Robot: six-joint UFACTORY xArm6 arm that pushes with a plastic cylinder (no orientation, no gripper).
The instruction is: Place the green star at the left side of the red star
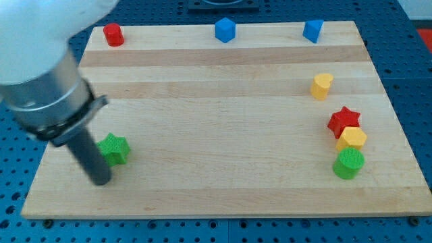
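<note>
The green star [114, 148] lies near the board's lower left. My tip [101, 181] rests on the board just below and slightly left of the green star, close to it or touching it. The red star [344, 120] lies far off at the view's right, with a yellow hexagon block [352, 138] touching it below and a green cylinder [348, 164] under that.
A red cylinder [113, 34] sits at the top left. A blue cube [225, 30] and another blue block [312, 30] sit along the top edge. A yellow block [322, 86] lies above the red star. The wooden board [216, 101] ends close below my tip.
</note>
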